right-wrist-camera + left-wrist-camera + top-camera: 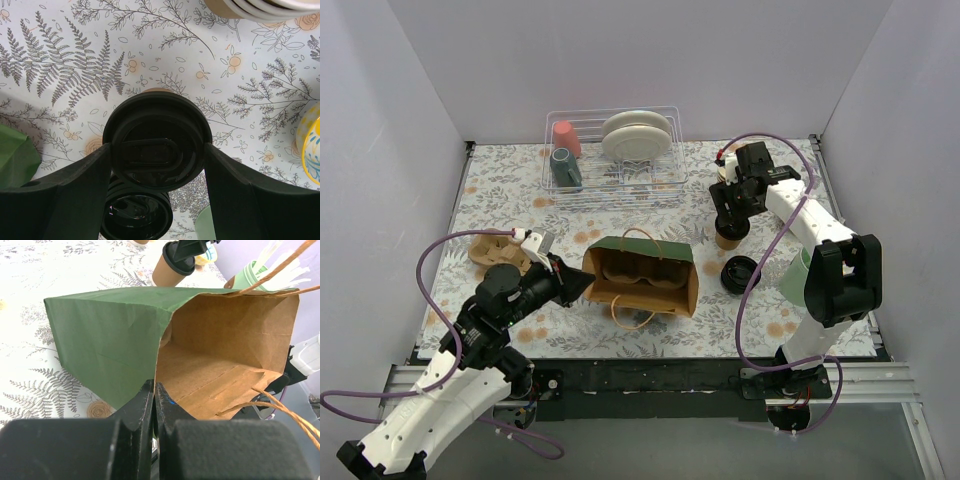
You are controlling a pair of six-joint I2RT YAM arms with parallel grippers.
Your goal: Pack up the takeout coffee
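Note:
The takeout coffee (728, 236), a brown paper cup with a black lid (157, 140), stands on the patterned table right of the bag; it also shows far off (172, 265) in the left wrist view. My right gripper (733, 208) hangs over it, open (157, 147), one finger on each side with the tips at the lid's rim. The green paper bag (642, 275) lies on its side, its brown inside (220, 350) facing me. My left gripper (576, 284) is shut on the bag's mouth edge (154, 390).
A loose black lid (740, 274) lies just in front of the cup (137, 215). A pale green cup (794, 272) stands by the right arm. A wire dish rack (615, 160) with plates and cups is at the back. A brown cup carrier (495, 248) sits at the left.

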